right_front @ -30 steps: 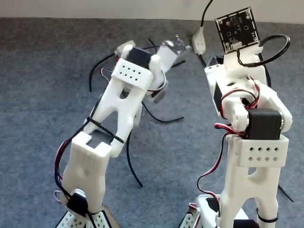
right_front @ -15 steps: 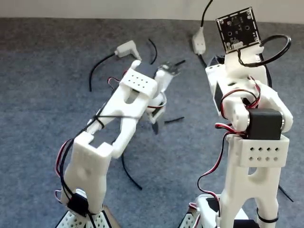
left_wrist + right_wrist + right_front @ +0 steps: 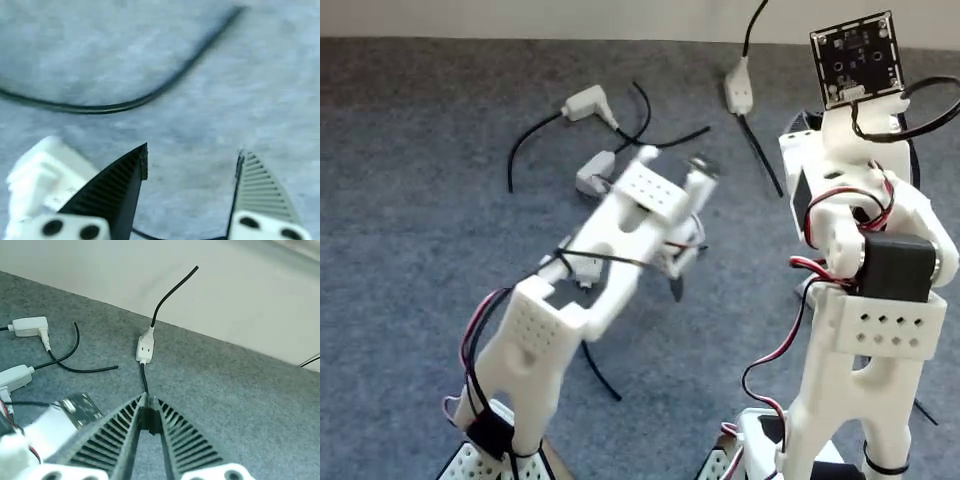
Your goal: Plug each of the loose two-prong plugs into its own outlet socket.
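Two white sockets, each with a plug in it, lie on the grey carpet, one far back (image 3: 585, 102) (image 3: 30, 326) and one nearer (image 3: 595, 172) (image 3: 15, 376). A third white outlet socket (image 3: 740, 88) (image 3: 144, 349) lies at the back, with a black cable (image 3: 760, 150) running from it. My left gripper (image 3: 675, 275) (image 3: 192, 155) hangs open over the carpet at mid table, nothing between its fingers. A white block (image 3: 40, 180), plug or socket I cannot tell, lies just beside its black finger. My right gripper (image 3: 148, 410) is shut; the third socket's cable (image 3: 144, 380) runs up to its tips.
Loose black cables (image 3: 525, 140) (image 3: 130, 102) curl over the carpet near the sockets and under the left arm (image 3: 590, 260). The right arm (image 3: 860, 300) stands tall at the right. A pale wall (image 3: 225, 300) bounds the carpet at the back.
The left arm swung right and toward the front, uncovering first the far socket and then the nearer one. The right arm shifted slightly right.
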